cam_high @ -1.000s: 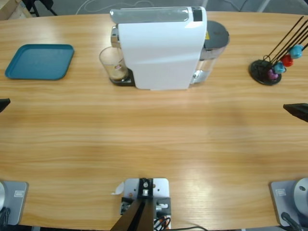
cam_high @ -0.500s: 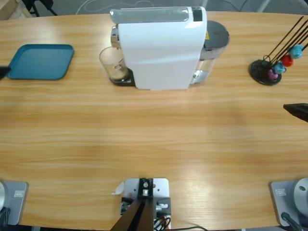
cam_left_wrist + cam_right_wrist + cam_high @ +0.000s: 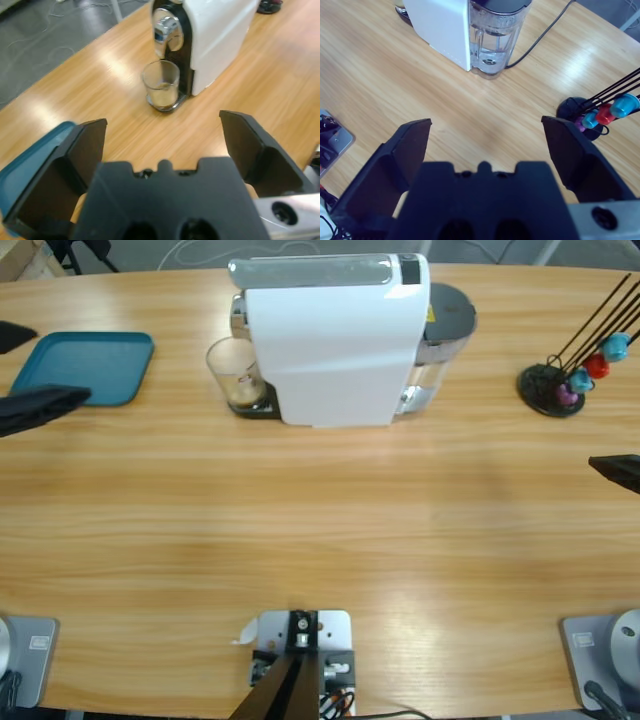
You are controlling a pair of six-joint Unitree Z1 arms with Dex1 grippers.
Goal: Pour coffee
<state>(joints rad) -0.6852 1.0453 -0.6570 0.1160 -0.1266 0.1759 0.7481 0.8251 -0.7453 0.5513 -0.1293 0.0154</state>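
A clear glass (image 3: 235, 370) stands on the drip plate under the spout of the white coffee machine (image 3: 335, 340). A little tan coffee (image 3: 244, 393) lies in its bottom. The left wrist view shows the same glass (image 3: 161, 89) with coffee (image 3: 161, 101) straight ahead, well beyond my left gripper (image 3: 164, 122), which is open and holds nothing. In the high view my left gripper (image 3: 58, 365) comes in at the left edge over the teal tray. My right gripper (image 3: 486, 122) is open and holds nothing, its tip at the right edge (image 3: 612, 469).
A teal tray (image 3: 100, 370) lies at the back left, partly under the left jaws (image 3: 30, 160). A black capsule stand (image 3: 553, 390) with coloured capsules sits at the back right (image 3: 572, 107). The machine's water tank (image 3: 495, 40) and cable are at its right side.
My left gripper has come further into view, moving from the left edge up and in over the teal tray. The right gripper and the glass have not moved.
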